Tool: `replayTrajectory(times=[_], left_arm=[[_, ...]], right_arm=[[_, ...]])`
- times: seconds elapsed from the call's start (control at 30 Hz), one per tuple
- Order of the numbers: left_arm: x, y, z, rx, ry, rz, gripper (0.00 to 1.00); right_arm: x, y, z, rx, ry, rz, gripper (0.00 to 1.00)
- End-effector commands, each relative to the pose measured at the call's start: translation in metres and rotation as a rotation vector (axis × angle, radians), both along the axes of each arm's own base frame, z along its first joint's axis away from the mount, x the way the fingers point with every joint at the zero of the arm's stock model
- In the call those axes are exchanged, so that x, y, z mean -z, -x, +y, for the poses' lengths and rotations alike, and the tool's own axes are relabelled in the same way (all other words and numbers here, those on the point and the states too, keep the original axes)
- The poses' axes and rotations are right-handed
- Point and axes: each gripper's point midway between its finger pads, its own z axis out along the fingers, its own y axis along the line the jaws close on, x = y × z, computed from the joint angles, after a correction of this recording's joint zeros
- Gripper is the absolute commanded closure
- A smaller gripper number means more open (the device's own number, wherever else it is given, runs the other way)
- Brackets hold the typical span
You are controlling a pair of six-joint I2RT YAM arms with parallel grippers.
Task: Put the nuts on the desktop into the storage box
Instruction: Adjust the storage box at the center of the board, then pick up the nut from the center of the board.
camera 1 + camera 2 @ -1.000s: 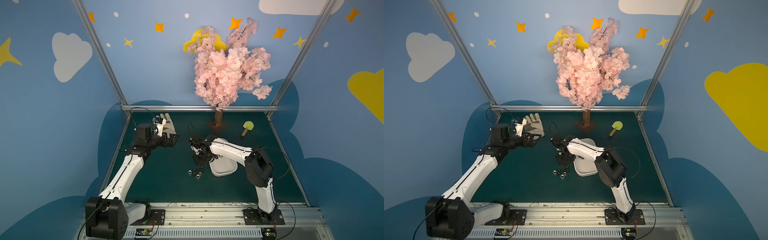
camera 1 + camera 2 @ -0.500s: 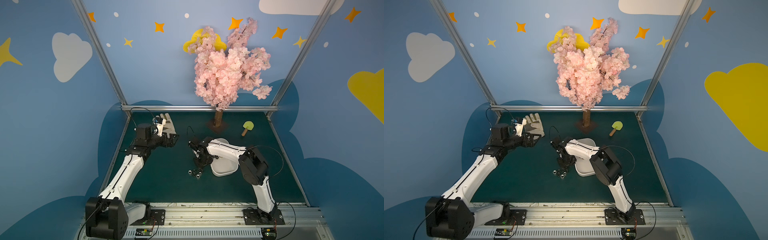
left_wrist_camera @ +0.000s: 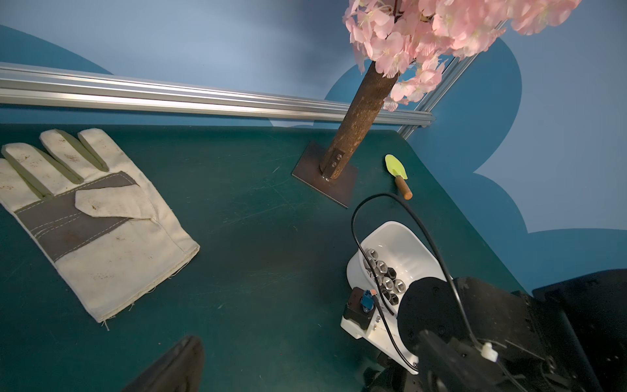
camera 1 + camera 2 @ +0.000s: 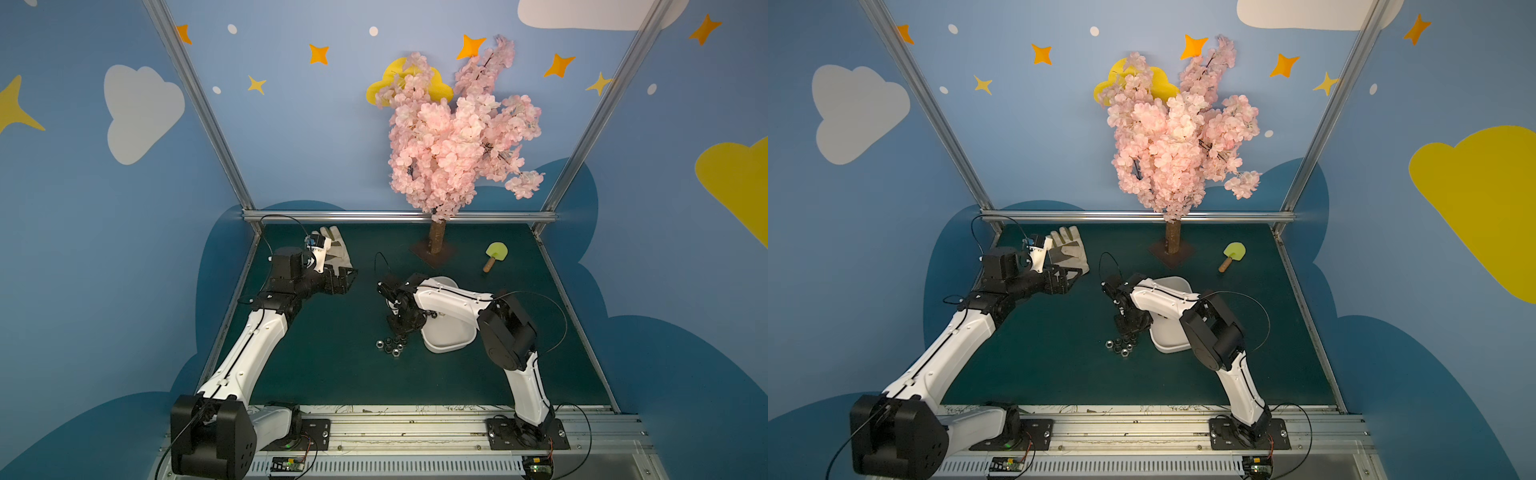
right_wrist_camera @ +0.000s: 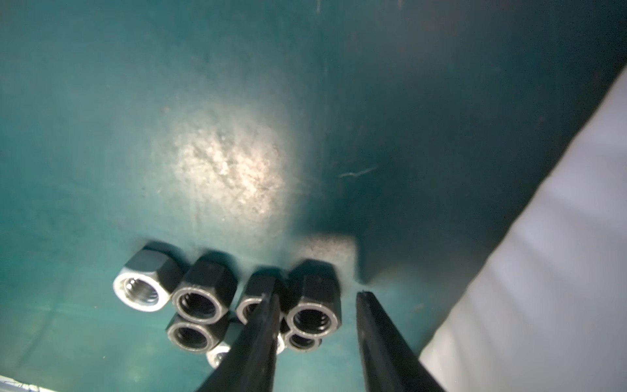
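Directly beneath your right gripper (image 5: 315,294) sits the nut (image 5: 312,317) that the coming move turns on. It stands on the desktop (image 5: 220,152) with its threaded hole facing up toward the wrist, at the edge of the cluster that lies closest to the storage box (image 5: 543,271). Your jaws are partly apart and straddle it, gripping nothing yet. One finger (image 5: 261,325) sits in the gap between this nut and its neighbour (image 5: 249,305). The far finger stands on bare desktop with a visible gap to the nut's flat. Closing should bring the two fingers onto opposite flats, but I judge that the inner finger, crowded by the neighbour, may drag that one along. In both top views the loose nuts (image 4: 390,345) (image 4: 1121,345) lie just beside the box's near corner, on your left of it. Once you have a hold, the carry is therefore a short lift and a shift toward your right, over the thick rim. The left wrist view shows a good number of nuts already inside the box (image 3: 383,275). Your left gripper (image 4: 347,277) hangs wide apart and empty by the work glove (image 4: 337,253), well away from the cluster. The right arm is plainly the nearer one.
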Motion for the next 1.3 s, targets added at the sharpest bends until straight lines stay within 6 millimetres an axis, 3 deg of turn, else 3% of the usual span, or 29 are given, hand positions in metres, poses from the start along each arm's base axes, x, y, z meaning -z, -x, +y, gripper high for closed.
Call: replayTrajectory(times=[0.0,0.37,1.0,1.17,1.27], left_arm=[[-0.002,0.004,0.0,0.006,0.0,-0.011,0.0],[-0.002,0.004,0.001,0.002,-0.003,-0.013,0.0],[-0.007,0.005,0.003,-0.006,-0.015,-0.028,0.0],[-0.006,0.005,0.002,-0.004,-0.014,-0.024,0.0],[-0.006,0.005,0.003,-0.005,-0.016,-0.024,0.0]], right_arm=[[0.015,0.017,-0.018,0.002,0.073,0.051,0.58],[0.016,0.025,-0.037,0.014,0.11,0.053,0.58],[0.022,-0.002,-0.043,0.0,0.132,0.021,0.61],[0.017,-0.005,-0.031,-0.025,0.095,0.019,0.63],[0.018,-0.005,-0.027,-0.031,0.09,0.026,0.7]])
